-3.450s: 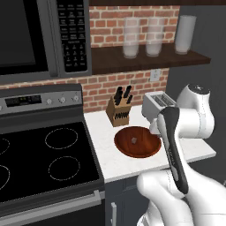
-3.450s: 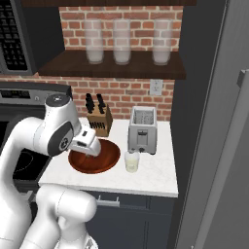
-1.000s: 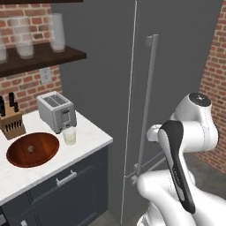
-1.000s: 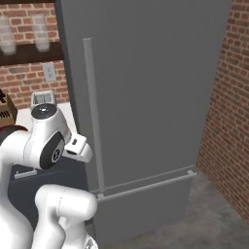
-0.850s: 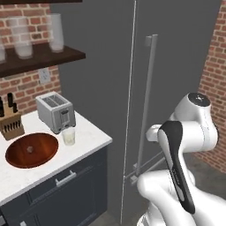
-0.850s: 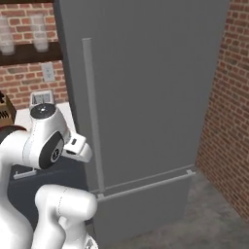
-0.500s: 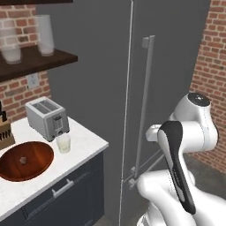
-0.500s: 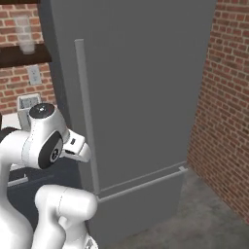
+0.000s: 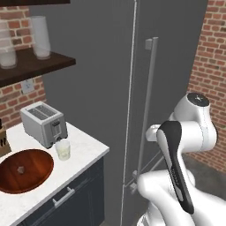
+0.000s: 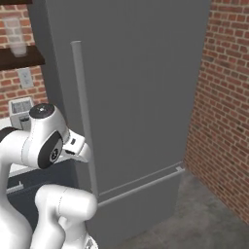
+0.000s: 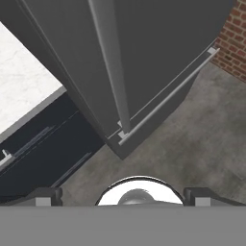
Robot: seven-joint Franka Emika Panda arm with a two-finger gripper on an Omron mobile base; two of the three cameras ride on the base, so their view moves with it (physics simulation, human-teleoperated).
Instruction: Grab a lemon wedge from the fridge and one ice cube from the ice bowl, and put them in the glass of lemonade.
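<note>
The fridge (image 9: 110, 66) is a tall dark grey appliance with its door shut, and it stands straight ahead (image 10: 141, 97). Its long light-grey bar handle (image 9: 150, 101) runs upright (image 10: 83, 116). The lemon wedge is hidden. On the white counter at left stand the glass of lemonade (image 9: 63, 150) and the reddish-brown ice bowl (image 9: 31, 174), with a small pale cube (image 9: 20, 168) in it. My gripper (image 11: 123, 196) is open and holds nothing. It hangs folded close to my body, looking down at the fridge's foot (image 11: 158, 48) and the handle's lower end (image 11: 110, 62).
A silver toaster (image 9: 43, 124) sits behind the glass. Frosted jars (image 9: 40, 37) stand on a dark shelf above. A brick wall (image 10: 223, 107) closes the right side. A dark cabinet (image 9: 70, 198) stands under the counter, with grey floor (image 11: 192, 144) before the fridge.
Both base views have swung right, so the counter, bowl and toaster have slid left and the fridge is now in the centre. My arm keeps its folded pose and the gripper stays open.
</note>
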